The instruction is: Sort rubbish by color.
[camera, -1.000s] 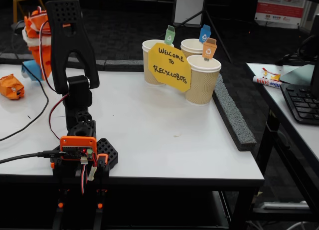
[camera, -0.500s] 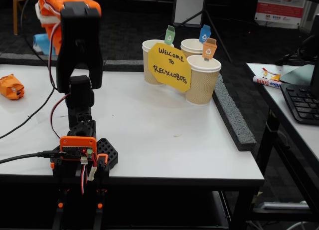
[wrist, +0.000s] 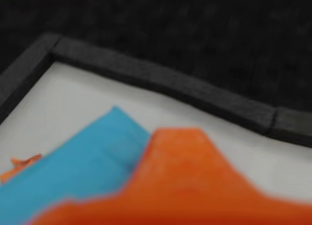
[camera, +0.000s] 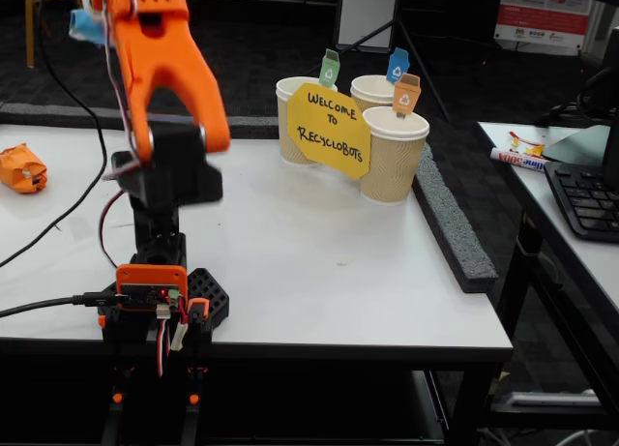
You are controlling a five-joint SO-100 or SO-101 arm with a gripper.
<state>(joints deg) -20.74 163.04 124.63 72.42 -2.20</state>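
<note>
The arm is raised high over the white table point(camera: 319, 262), and its gripper point(wrist: 146, 186) clasps the light blue wad point(wrist: 83, 166), a scrap of which shows at the fixed view's top left. The orange wad point(camera: 21, 167) lies at the table's left edge. Three paper cups point(camera: 392, 156) with a yellow sign point(camera: 329, 129) stand at the back right.

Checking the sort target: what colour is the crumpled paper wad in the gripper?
Light blue; the crumpled paper wad shows best in the wrist view, beside the orange gripper.
</note>
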